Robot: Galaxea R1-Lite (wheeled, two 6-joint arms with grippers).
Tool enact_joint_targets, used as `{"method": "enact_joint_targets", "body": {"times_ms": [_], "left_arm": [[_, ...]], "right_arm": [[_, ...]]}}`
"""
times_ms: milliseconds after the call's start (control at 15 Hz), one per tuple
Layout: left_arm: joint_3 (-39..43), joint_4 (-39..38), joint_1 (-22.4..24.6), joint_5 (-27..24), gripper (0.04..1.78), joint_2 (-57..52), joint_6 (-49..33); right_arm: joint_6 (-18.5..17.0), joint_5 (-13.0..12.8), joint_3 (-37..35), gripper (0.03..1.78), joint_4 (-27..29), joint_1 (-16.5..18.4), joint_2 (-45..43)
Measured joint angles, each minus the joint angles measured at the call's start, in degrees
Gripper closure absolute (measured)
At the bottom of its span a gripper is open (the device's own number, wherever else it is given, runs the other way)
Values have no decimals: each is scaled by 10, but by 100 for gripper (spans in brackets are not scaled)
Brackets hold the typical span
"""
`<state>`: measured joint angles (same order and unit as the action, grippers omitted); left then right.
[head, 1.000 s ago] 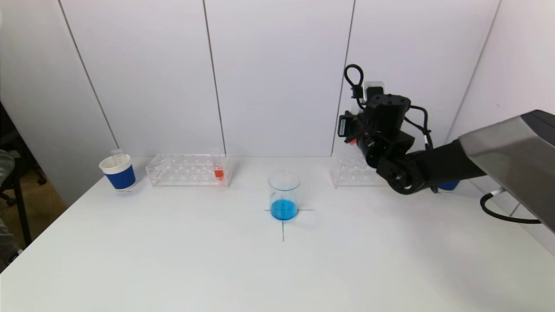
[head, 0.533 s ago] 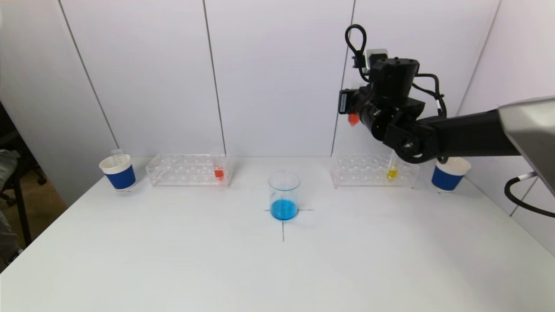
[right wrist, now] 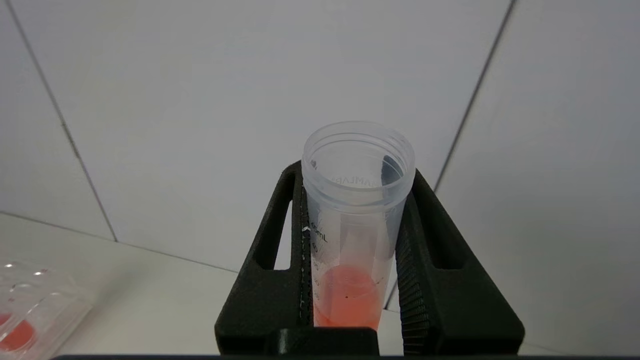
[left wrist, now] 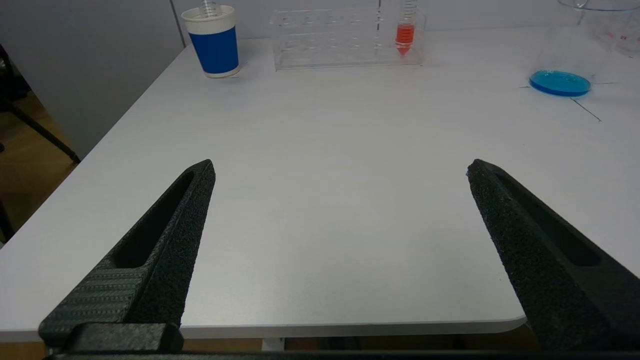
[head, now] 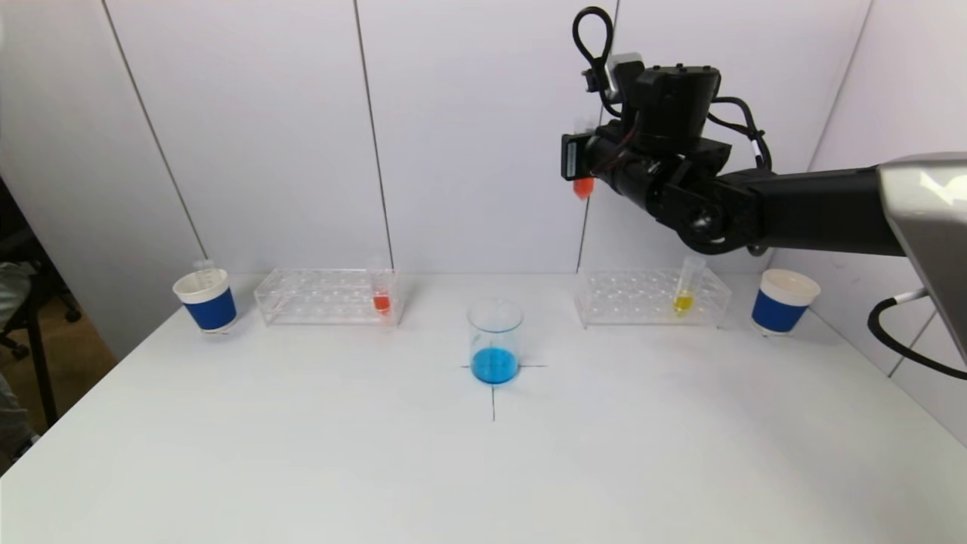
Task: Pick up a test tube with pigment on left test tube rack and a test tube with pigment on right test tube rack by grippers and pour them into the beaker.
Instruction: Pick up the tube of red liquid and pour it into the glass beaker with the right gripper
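Observation:
My right gripper [head: 582, 162] hangs high above the table, between the beaker and the right test tube rack [head: 650, 298]. It is shut on a clear test tube [right wrist: 357, 200] that holds orange-red pigment [head: 582, 187] and stays upright. A tube with yellow pigment [head: 684, 291] stands in the right rack. The left test tube rack [head: 329, 296] holds a tube with red pigment [head: 381, 298]. The glass beaker [head: 495, 340] with blue liquid stands at the table's centre mark. My left gripper [left wrist: 341, 164] is open and empty, well above the table by its front left edge.
A blue-and-white paper cup [head: 205, 300] with an empty tube in it stands left of the left rack. A second cup [head: 782, 301] stands right of the right rack. White wall panels close off the back of the table [head: 302, 453].
My right arm has risen from the right rack with the orange-red tube and moved left toward the centre. The yellow tube and right cup are now uncovered. The left gripper has not moved.

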<state>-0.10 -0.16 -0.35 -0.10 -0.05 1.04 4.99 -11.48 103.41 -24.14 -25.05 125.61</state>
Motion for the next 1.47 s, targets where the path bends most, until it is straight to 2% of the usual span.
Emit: {"method": "enact_joint_targets", "body": {"times_ms": [200,400,533,733,933,1133,1333,1467], "left_arm": [[0,0,0,0,6,0,0],[0,0,0,0,6,0,0],[0,0,0,0,6,0,0],[0,0,0,0,6,0,0],[0,0,0,0,6,0,0],[0,0,0,0,6,0,0],[0,0,0,0,6,0,0],[0,0,0,0,6,0,0]], "right_arm": [[41,106,9,128,0,3,5],[118,193,23,128,4,9,19],[177,243,30,128,12,12,27],[270,300,51,128,59,14,33],[352,343,70,128,119,10,30],[426,373,84,128,179,6,27],[487,401,86,128,217,-6,22],[510,410,86,128,226,-17,20]]}}
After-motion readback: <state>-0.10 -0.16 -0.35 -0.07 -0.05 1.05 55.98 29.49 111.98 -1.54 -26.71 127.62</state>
